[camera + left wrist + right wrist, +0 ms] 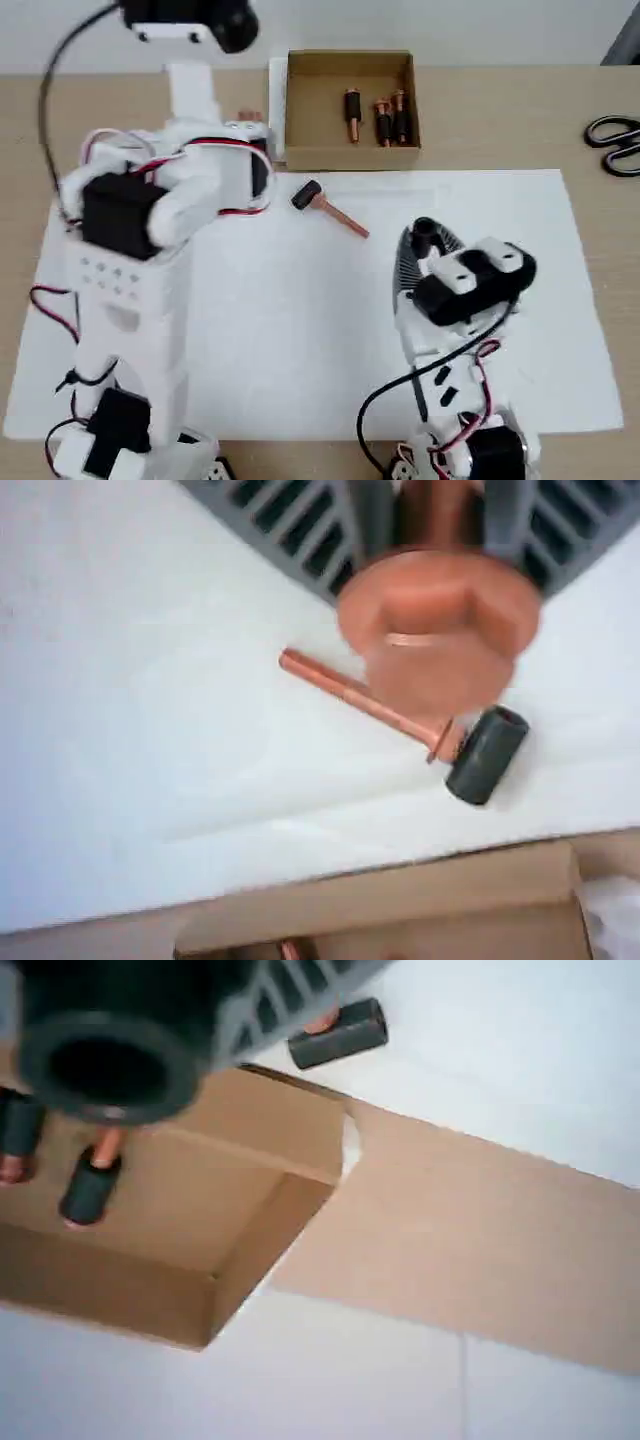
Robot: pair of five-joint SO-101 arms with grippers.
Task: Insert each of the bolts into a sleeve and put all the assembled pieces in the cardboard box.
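Three assembled pieces (383,122) lay side by side inside the cardboard box (350,158), which stood at the far edge of the white sheet (300,330) on the worktop (600,90). Each showed a black sleeve on a copper bolt. On the sheet, just in front of the box, one loose bolt (345,220) lay flat with one loose sleeve (306,194) touching its head end. The head sat outside that sleeve.

The left hand (437,515) was clenched on a second bolt (440,630). Its ribbed grey fingers (290,520) gripped the shank, and the flanged hex head pointed toward the wrist camera, above the sheet near the box.

The right hand (425,240) was clenched round a second sleeve (95,1060), held off the sheet with its open bore toward its own wrist camera. In the high view it was well apart from the box.

One pair of scissors (615,143) lay at the right edge of the worktop.
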